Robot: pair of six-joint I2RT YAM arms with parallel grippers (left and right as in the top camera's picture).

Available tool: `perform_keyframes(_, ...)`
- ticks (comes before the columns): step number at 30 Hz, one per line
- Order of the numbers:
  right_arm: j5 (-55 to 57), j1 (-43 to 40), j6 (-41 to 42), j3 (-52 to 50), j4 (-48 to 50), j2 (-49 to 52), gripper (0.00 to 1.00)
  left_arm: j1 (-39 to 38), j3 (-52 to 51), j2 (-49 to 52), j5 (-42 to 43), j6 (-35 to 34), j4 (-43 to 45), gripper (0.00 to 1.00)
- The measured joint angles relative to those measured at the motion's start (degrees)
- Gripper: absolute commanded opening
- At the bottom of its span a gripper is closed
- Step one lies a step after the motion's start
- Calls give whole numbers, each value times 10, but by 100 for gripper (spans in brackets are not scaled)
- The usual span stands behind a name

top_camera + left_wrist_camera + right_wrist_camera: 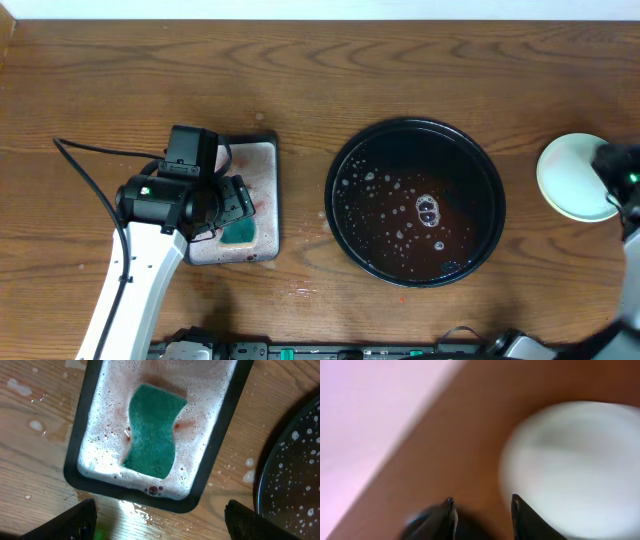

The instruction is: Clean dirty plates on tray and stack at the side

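The brown wood table [300, 60], wet in spots around the small tray [76, 435], carries the black tray [330, 200] at centre, which holds only sudsy reddish water. The plates [570, 180] sit on bare wood at its 3 o'clock, off the tray. The right gripper [482, 510] has its fingers a little apart with nothing between them, well above the plates. Coming down crooked could clip their rim and shove the stack toward the table edge. The left gripper [159, 510] hangs wide over the sponge [152, 430], at the tray's 9 o'clock, holding nothing. The right wrist view is blurred, the right arm is cut off overhead, and the number of plates cannot be told.
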Motion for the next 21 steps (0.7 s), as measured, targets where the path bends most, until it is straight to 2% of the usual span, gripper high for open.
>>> perform_keyframes(5,-102,150,-13,9,-71,-115,32,0,0,0,0,0,0,82)
perform_keyframes(7,-102,220,-25,9,-96,-149,36,0,0,0,0,0,0,82)
perform_keyframes(8,-94,262,-33,9,-103,-165,41,0,0,0,0,0,0,82)
perform_keyframes(9,-88,300,-43,9,-107,-180,99,0,0,0,0,0,0,82)
perform_keyframes(15,-52,485,-79,9,-110,-240,99,0,0,0,0,0,0,82)
perform_keyframes(21,-37,568,-93,9,-149,-248,99,0,0,0,0,0,0,82)
